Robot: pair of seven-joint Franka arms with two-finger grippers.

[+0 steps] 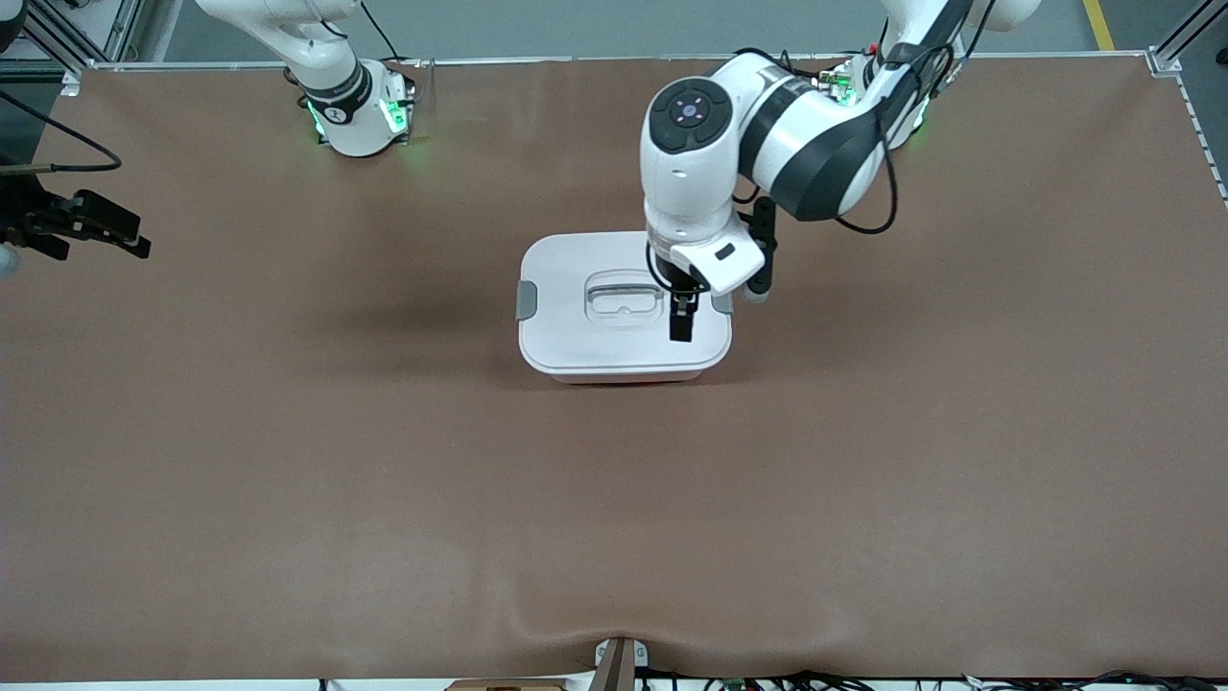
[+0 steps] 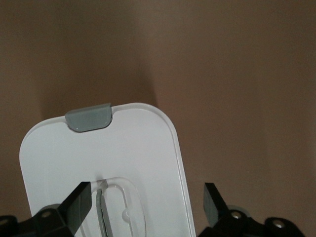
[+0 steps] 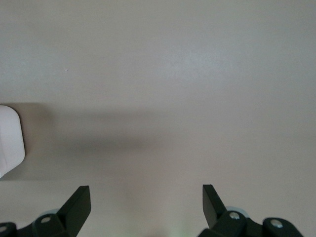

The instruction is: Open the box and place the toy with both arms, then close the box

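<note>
the left gripper [image 1: 683, 312] hangs over the lid [image 1: 576, 331] of the box [image 1: 624, 372], fingers [image 2: 79, 205] spread wide and holding nothing. the box sits mid-table, lid on, grey clips [image 1: 526, 299] at its nine and three o'clock. the right gripper [image 3: 146, 207] waits with fingers parted and empty, off at the right arm's end of the table [image 1: 288, 480]. no toy shows.

Left gripper [image 1: 682, 309] jaws spread; right gripper [image 3: 146, 207] jaws spread, waiting.

Brown table [image 1: 288, 461] with 1 closed white-lidded box [image 1: 576, 336] on it.
</note>
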